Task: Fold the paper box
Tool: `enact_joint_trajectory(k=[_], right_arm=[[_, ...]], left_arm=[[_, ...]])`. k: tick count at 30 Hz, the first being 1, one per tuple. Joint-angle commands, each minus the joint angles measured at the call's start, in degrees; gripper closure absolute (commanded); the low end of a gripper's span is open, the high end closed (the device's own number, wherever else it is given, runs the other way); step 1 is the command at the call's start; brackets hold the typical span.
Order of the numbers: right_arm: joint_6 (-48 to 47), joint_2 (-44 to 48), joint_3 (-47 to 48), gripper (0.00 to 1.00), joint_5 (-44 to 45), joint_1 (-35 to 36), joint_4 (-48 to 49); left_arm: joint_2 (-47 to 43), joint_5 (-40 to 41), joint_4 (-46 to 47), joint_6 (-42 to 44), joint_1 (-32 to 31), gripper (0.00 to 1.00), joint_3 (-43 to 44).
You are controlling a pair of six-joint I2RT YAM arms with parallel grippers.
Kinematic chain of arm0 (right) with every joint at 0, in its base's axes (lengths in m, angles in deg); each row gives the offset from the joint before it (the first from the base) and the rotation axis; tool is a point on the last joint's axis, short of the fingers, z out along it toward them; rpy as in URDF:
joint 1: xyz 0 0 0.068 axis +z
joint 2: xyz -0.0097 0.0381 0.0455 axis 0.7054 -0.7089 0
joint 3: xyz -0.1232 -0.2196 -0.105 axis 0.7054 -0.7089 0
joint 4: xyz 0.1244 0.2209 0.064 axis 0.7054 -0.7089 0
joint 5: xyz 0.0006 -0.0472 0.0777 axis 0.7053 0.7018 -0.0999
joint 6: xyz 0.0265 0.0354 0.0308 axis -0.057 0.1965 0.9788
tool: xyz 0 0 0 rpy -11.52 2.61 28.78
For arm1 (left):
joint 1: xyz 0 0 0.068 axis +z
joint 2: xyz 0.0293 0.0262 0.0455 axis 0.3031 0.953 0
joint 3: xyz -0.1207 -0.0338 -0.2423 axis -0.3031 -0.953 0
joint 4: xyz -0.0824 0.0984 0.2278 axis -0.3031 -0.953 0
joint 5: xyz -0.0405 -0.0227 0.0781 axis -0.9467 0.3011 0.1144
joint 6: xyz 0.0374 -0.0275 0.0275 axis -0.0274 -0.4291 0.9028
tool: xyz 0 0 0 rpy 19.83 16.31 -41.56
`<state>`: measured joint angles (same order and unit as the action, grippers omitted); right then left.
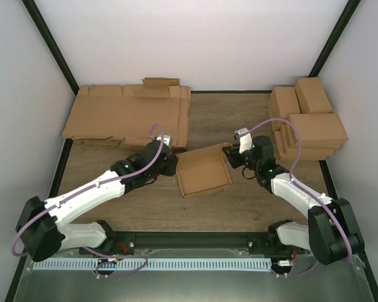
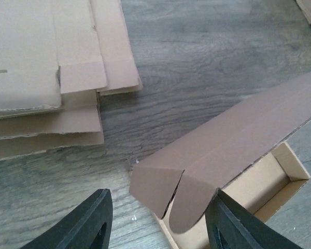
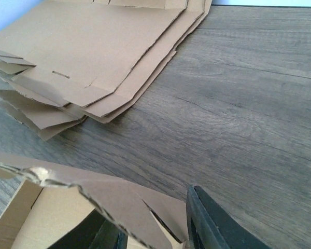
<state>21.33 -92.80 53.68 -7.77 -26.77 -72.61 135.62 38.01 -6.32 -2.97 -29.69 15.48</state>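
The paper box (image 1: 203, 171) lies at mid-table as a shallow open tray of brown cardboard, one long wall folded over. My left gripper (image 1: 172, 165) is at its left corner. In the left wrist view the box (image 2: 238, 140) has its corner flaps between my left gripper's (image 2: 160, 223) open fingers; the right finger (image 2: 230, 223) touches the wall and the left finger (image 2: 88, 225) stands apart. My right gripper (image 1: 229, 156) is at the box's right end. In the right wrist view the jaws (image 3: 155, 228) straddle a torn-edged flap of the box (image 3: 93, 202), which hides the inner finger.
A pile of flat cardboard sheets (image 1: 129, 116) covers the back left, close behind the left gripper (image 2: 36, 67) (image 3: 93, 57). Finished closed boxes (image 1: 309, 123) are stacked at the back right. Bare wood tabletop (image 1: 239, 119) shows between the two piles.
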Motion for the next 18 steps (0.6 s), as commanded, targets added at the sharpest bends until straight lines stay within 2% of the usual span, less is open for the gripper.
enact_joint_trajectory(k=[1, 8, 14, 18], right_arm=[[-0.6, 0.5, 2.4, 0.69, -0.6, -0.4, -0.4], [-0.4, 0.1, 2.9, 0.7, -1.1, -0.4, -1.2], [0.2, -0.4, 3.1, 0.72, -1.7, -0.4, -1.4], [1.0, -0.7, 3.2, 0.73, -1.3, -0.2, -1.5]], left_arm=[[3.4, -2.7, 3.0, 0.5, 0.4, 0.5, 1.3], [6.6, -3.3, 3.2, 0.5, 0.4, 0.56, 1.8], [9.3, -1.3, 2.5, -0.5, 0.5, 0.7, 3.0], [10.3, -0.8, 2.0, -2.7, 0.5, 0.71, 3.2]])
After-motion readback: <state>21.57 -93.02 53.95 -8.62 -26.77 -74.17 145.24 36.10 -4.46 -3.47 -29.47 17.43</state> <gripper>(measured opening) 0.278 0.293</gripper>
